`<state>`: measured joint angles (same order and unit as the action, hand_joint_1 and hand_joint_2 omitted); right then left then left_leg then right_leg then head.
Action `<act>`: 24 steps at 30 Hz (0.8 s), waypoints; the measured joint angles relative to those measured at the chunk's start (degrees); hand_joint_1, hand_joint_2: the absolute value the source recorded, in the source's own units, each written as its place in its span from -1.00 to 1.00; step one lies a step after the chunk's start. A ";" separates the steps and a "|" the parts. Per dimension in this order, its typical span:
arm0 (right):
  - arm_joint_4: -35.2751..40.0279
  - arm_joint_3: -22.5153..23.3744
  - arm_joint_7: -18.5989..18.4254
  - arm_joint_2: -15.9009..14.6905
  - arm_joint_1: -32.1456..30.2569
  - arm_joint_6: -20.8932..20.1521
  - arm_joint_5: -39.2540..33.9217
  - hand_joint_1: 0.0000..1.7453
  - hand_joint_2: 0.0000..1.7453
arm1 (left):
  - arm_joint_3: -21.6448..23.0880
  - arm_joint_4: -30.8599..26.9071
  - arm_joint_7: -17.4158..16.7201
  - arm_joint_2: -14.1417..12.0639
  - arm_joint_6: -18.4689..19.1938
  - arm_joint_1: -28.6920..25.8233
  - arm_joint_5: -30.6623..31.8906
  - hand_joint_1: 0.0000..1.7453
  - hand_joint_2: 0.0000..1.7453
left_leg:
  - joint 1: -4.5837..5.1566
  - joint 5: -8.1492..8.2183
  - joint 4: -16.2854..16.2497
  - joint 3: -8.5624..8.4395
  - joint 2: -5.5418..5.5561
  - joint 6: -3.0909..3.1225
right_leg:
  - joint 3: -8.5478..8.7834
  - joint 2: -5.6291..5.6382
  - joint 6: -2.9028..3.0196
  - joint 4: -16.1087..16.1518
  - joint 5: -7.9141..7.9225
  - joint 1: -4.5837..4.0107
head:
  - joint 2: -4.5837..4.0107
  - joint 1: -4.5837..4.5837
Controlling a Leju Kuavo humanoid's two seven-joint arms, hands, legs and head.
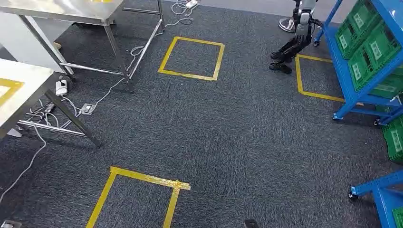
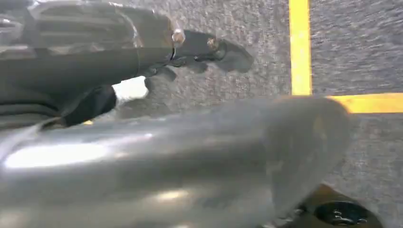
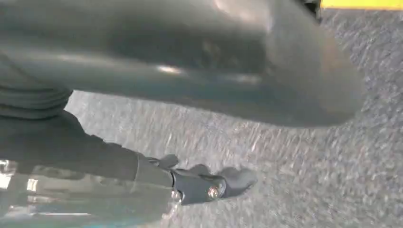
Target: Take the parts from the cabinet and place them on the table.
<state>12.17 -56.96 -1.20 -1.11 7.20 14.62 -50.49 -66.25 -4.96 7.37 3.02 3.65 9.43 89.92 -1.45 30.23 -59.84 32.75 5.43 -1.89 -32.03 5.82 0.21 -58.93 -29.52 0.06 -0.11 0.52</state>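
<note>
Head view. Dark grey carpet (image 1: 247,123), marked with squares of yellow tape (image 1: 191,58); a second taped square lies near the lower edge, a third beside the racks. Two steel tables: one at the far left corner (image 1: 62,9), one at the left edge (image 1: 19,90) with yellow tape on its top. White cables (image 1: 102,95) and power strips trail on the floor under and between the table legs. Blue cabinet (image 1: 351,57) on castors along the right side, its shelves carrying green bins (image 1: 375,47), which sit tilted on the sloped shelves; what the bins contain cannot be made out. A second blue rack (image 1: 380,190) at the lower right corner, also with a green bin. Another robot's dark legs (image 1: 291,50) stand just beside the cabinet, at the edge of a taped square.

Left wrist view. Left hand (image 2: 185,50), dark fingers extended over the carpet, nothing between them, though blur makes the spread uncertain. A broad silver body part crosses the frame below it. Yellow tape on the carpet beyond.

Right wrist view. Right hand (image 3: 199,183), fingers stretched out above the carpet, holding nothing. Blurred.
</note>
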 joint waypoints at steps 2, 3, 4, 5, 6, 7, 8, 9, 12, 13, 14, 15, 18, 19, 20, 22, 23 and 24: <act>0.02 0.00 0.00 0.00 -0.15 -0.04 -0.07 -1.00 -1.00 | 0.00 0.00 0.00 -0.02 -0.02 0.05 0.00 -1.00 -1.00 | 0.23 0.00 0.17 -0.27 -1.54 0.80 | -0.26 1.67 -0.71 0.43 0.25 0.27 | 0.00 0.07; 0.00 0.00 0.00 -0.07 -0.23 -0.04 -0.09 -1.00 -1.00 | -0.02 0.00 0.00 -0.04 -0.02 0.11 0.00 -1.00 -1.00 | -0.06 -0.17 0.67 -0.49 -2.50 1.18 | -0.43 0.96 -0.89 0.01 -0.18 0.31 | 0.00 -0.04; 0.00 0.00 0.00 0.02 -0.23 -0.04 -0.20 -1.00 -1.00 | 0.00 -0.02 0.02 -0.11 -0.02 0.16 0.00 -1.00 -1.00 | 0.02 -0.01 0.80 -0.77 -3.34 1.48 | -1.14 -2.09 -1.19 -1.56 -1.17 -0.01 | 0.00 -0.44; 0.02 0.00 0.00 0.02 -0.06 -0.05 -0.41 -1.00 -1.00 | 0.00 -0.02 0.02 -0.15 -0.02 0.09 0.00 -1.00 -1.00 | 0.11 0.18 0.80 -0.99 -4.36 1.84 | -2.87 -3.85 -1.47 -4.87 -2.97 0.06 | 0.00 -1.16; 0.02 0.02 0.00 0.07 0.12 -0.07 -0.46 -1.00 -1.00 | 0.00 -0.02 0.00 -0.20 -0.02 -0.03 0.00 -1.00 -1.00 | 0.31 0.36 0.80 -1.14 -5.52 2.07 | -5.27 -4.79 -1.73 -9.42 -5.09 0.20 | 0.00 -1.53; 0.04 0.04 -0.02 0.11 0.17 -0.07 -0.48 -1.00 -1.00 | 0.00 -0.02 0.00 -0.28 0.00 -0.11 0.00 -1.00 -1.00 | 0.46 0.59 0.80 -1.22 -6.66 2.15 | -7.79 -5.27 -1.91 -14.03 -6.87 0.33 | 0.00 -1.70; 0.04 0.02 -0.02 0.11 0.09 -0.07 -0.48 -1.00 -1.00 | 0.00 -0.02 0.00 -0.31 0.00 -0.08 0.00 -1.00 -1.00 | 0.57 0.76 0.80 -1.32 -7.58 2.13 | -9.48 -5.55 -2.01 -17.07 -7.42 0.39 | 0.00 -1.75; 0.04 0.02 0.00 0.11 -0.23 -0.07 -0.50 -1.00 -1.00 | 0.00 -0.02 0.00 -0.31 0.00 -0.03 0.00 -1.00 -1.00 | 0.60 0.99 0.80 -1.56 -8.36 2.10 | -9.58 -5.62 -1.96 -17.07 -6.39 0.41 | 0.00 -1.88; 0.02 0.04 -0.02 0.11 -0.57 -0.07 -0.52 -1.00 -1.00 | 0.00 -0.02 0.00 -0.29 0.00 0.21 0.00 -1.00 -1.00 | 0.62 1.75 0.80 -2.62 -9.92 1.75 | -3.80 -6.70 -1.04 -5.25 1.07 0.22 | 0.00 -2.69; 0.02 0.07 -0.02 0.09 -0.49 -0.07 -0.52 -1.00 -1.00 | 0.00 -0.02 0.00 -0.24 0.00 0.29 0.00 -1.00 -1.00 | 0.61 1.97 0.91 -2.81 -10.49 1.62 | -2.01 -8.85 -0.57 -1.50 1.68 -0.24 | 0.00 -2.91; 0.02 0.11 -0.02 0.09 -0.26 -0.07 -0.52 -1.00 -1.00 | 0.02 -0.02 0.00 -0.22 0.00 0.39 0.00 -1.00 -1.00 | 0.92 2.26 0.78 -2.89 -10.83 1.16 | -1.34 -9.70 -0.18 -0.42 1.04 -0.89 | 0.00 -2.95; 0.04 0.20 -0.02 0.09 -0.04 -0.11 -0.52 -1.00 -1.00 | 0.07 -0.02 -0.02 -0.22 0.00 0.40 0.00 -1.00 -1.00 | 0.87 2.17 0.93 -2.85 -11.31 0.88 | -1.44 -9.52 0.17 -0.45 0.72 -0.94 | 0.00 -3.06; 0.02 0.22 -0.09 0.02 -0.46 -0.17 -0.59 -1.00 -1.00 | 0.07 -0.02 -0.04 -0.13 0.00 0.68 0.00 -1.00 -1.00 | 0.93 2.48 1.84 -3.81 -12.94 0.02 | -0.71 -7.90 1.20 1.11 1.14 -1.03 | 0.00 -2.84; 0.04 0.22 -0.11 0.19 -0.70 -0.20 -0.59 -1.00 -1.00 | 0.09 -0.02 -0.04 -0.18 0.00 0.80 0.00 -1.00 -1.00 | 0.51 3.29 0.94 -3.86 -8.25 -0.19 | -0.08 -7.53 1.38 2.01 1.55 -0.72 | 0.00 -2.63; -0.02 0.24 -0.11 0.09 -0.52 -0.20 -0.61 -1.00 -1.00 | 0.09 -0.02 -0.04 -0.13 0.00 0.78 0.00 -1.00 -1.00 | 0.43 4.99 -1.96 -2.46 -5.38 -0.20 | 0.22 -7.12 1.73 2.32 1.65 -0.50 | 0.00 -2.36; -0.02 0.24 -0.11 0.07 -0.10 -0.22 -0.61 -1.00 -1.00 | 0.09 0.00 -0.11 -0.09 0.04 0.49 0.00 -1.00 -1.00 | 0.40 8.49 -10.50 2.22 -4.65 -0.42 | 0.28 -5.65 1.98 2.38 1.57 -0.53 | 0.00 -1.79; 0.00 0.24 -0.11 0.15 -0.07 -0.24 -0.59 -1.00 -1.00 | 0.09 0.02 -0.22 -0.11 0.04 0.33 0.00 -1.00 -1.00 | 0.42 9.28 -13.83 4.34 -4.75 -0.52 | 0.40 -4.84 2.08 2.36 1.49 -0.61 | 0.00 -1.57; 0.00 0.24 -0.11 0.26 -0.12 -0.26 -0.61 -1.00 -1.00 | 0.09 0.02 -0.26 -0.11 0.04 0.17 0.00 -1.00 -1.00 | 0.41 8.61 -14.86 5.54 -4.93 -0.60 | 0.57 -3.96 2.05 2.32 1.36 -0.62 | 0.00 -1.42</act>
<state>12.17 -56.72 -1.31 -0.85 7.08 14.36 -51.10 -66.16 -4.94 7.10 2.91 3.69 9.60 89.92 -1.04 38.84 -74.70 38.30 0.51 -2.49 -31.46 1.86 2.26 -56.61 -28.16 -0.56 -0.11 -0.90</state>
